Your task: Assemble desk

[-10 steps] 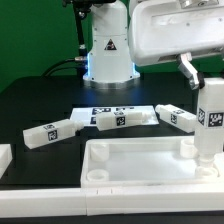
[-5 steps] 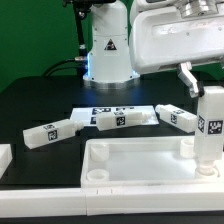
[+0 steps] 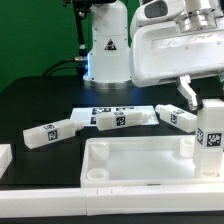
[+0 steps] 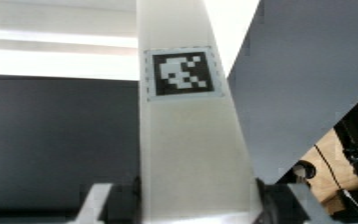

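Upright leg (image 3: 211,135) pinched by gripper (image 4: 190,205), at desk top (image 3: 130,146) end on the exterior view's right. Three loose legs (image 3: 118,120) on bench (image 3: 30,100) beyond.

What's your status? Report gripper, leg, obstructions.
Gripper shut on leg. Leg upright at desk top corner, exterior view's right; seating unclear. Spare legs lie behind it, not blocking.
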Robot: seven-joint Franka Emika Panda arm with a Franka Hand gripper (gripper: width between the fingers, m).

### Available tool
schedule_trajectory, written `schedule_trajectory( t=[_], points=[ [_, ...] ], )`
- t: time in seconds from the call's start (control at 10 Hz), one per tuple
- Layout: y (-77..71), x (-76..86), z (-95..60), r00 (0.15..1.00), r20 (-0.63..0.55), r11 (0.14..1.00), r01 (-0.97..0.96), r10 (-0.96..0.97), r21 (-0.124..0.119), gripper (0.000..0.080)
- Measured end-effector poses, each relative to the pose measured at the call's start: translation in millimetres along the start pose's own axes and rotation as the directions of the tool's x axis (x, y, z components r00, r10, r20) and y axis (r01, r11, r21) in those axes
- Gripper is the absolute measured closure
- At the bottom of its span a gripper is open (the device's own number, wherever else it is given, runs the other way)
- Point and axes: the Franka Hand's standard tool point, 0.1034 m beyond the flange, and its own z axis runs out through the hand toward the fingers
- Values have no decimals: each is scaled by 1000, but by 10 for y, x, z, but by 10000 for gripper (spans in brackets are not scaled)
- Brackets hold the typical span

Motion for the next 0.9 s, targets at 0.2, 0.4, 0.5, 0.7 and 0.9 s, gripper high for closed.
schedule_trajectory(
  t=[0.2,0.4,0.5,0.7,0.9],
  points=[
    [-19,-15,-8,999,-43,1000,-2,1,-12,514],
    [-15,-19,-2,999,-34,1000,1,-1,-13,397],
    [-30,-28,6,1000,0,1000,1,-1,-5,261],
    [64,106,9,998,46,999,-39,39,1,173],
    [-39,127,62,967,238,995,-99,89,30,157]
  ],
)
